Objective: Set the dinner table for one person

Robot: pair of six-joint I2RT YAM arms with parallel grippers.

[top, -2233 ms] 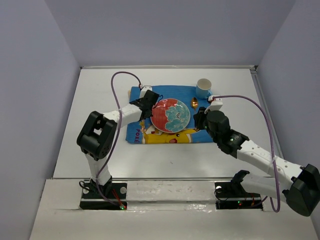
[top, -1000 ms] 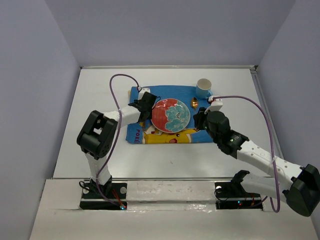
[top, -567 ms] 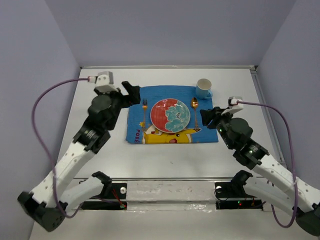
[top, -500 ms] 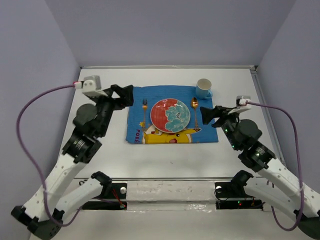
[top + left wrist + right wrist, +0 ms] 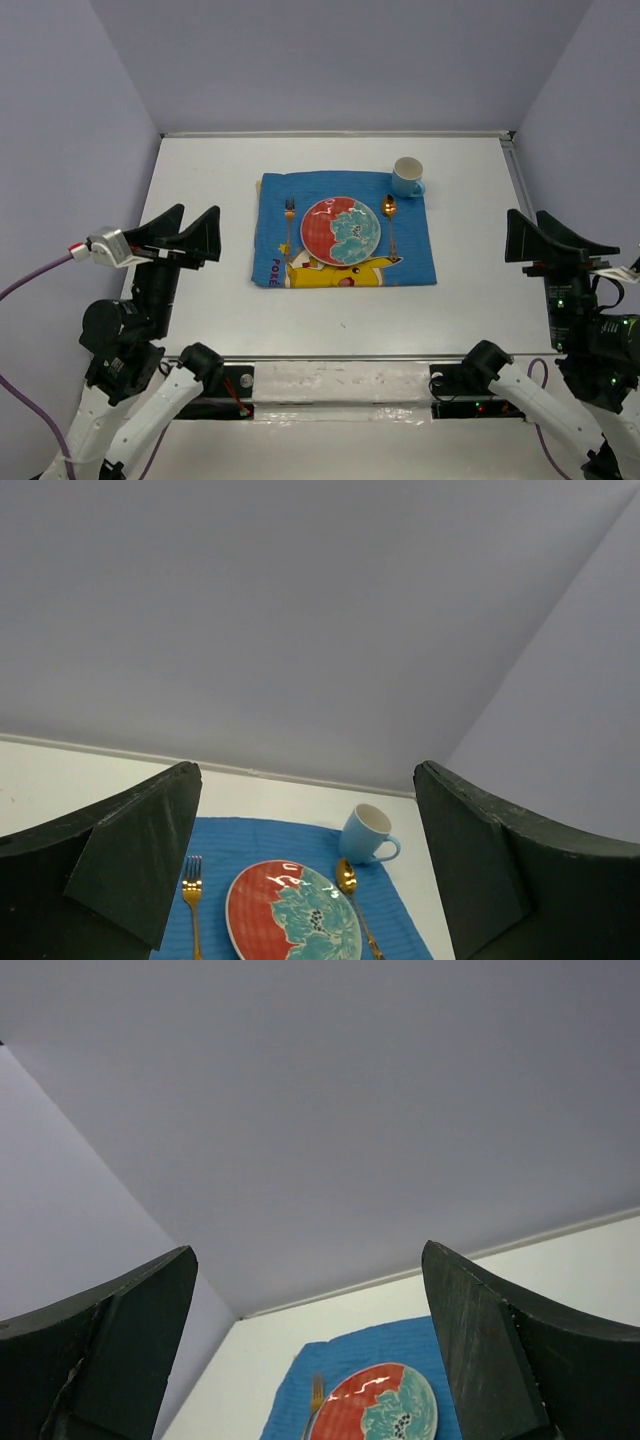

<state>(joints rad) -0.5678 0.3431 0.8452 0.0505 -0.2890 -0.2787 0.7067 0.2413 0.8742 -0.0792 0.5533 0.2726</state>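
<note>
- The white tabletop (image 5: 200, 180) fills the middle of the overhead view, closed in by pale walls (image 5: 330, 60) at the far end and on both sides. The place setting lies on its far half, about midway across.
- The left end effector (image 5: 186, 232) hangs above the near-left part of the tabletop. Its jaws are spread wide and hold nothing. It is well apart from the setting, and a purple cable (image 5: 40, 270) trails off its wrist.
- The right end effector (image 5: 545, 240) hangs by the tabletop's right edge, likewise released and empty, also well apart from the setting.
- A blue placemat (image 5: 412, 235) with a yellow cartoon print lies flat and carries the other pieces.
- A red and teal plate (image 5: 340, 227) sits at the placemat's centre.
- A pale blue mug (image 5: 407, 176) stands upright at the far-right corner of the placemat.
- A gold spoon (image 5: 391, 222) lies just right of the plate, with its bowl toward the mug.
- A gold fork (image 5: 289, 222) lies just left of the plate, tines pointing away.
</note>
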